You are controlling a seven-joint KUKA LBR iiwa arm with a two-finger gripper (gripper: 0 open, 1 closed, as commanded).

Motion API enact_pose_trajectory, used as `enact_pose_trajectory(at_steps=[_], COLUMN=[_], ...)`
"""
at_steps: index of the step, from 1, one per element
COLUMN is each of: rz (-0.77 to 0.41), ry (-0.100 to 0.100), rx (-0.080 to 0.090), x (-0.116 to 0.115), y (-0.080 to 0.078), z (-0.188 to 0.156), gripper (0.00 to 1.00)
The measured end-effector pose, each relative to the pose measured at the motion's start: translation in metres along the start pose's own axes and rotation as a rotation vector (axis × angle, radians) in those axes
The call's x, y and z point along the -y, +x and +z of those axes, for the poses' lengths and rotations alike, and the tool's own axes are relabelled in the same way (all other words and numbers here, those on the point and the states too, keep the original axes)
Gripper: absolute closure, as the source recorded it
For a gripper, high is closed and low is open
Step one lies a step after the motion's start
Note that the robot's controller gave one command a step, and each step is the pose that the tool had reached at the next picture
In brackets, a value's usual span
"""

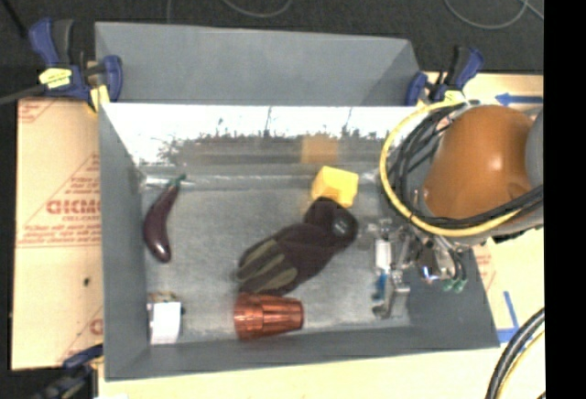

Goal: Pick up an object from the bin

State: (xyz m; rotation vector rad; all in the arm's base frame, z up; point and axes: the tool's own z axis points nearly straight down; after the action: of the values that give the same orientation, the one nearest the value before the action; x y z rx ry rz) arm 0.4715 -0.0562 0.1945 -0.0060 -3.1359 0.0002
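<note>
My gripper (391, 285) hangs low over the bin's right side, above bare floor. Its fingers stand a little apart with nothing between them, so it is open. Nearest to it, on the left, lies a dark glove (298, 251) with an olive-green palm end, spread across the middle of the bin. A yellow block (334, 185) rests just behind the glove, near the back wall. A copper-red cup (267, 315) lies on its side in front of the glove, close to the front wall.
A purple toy eggplant (159, 223) lies along the left wall. A small white thing (166, 319) sits in the front left corner. The arm's orange dome and looped cables overhang the bin's right rim.
</note>
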Motion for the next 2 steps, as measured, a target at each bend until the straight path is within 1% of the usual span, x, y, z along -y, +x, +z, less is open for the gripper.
enact_pose_trajectory(at_steps=[1, 2], rz=[-0.002, -0.04], ry=[0.001, 0.002], rx=[0.008, 0.012], x=[0.0, -0.016], y=[-0.002, -0.031], z=[-0.004, 0.057], gripper=[0.0, 0.0])
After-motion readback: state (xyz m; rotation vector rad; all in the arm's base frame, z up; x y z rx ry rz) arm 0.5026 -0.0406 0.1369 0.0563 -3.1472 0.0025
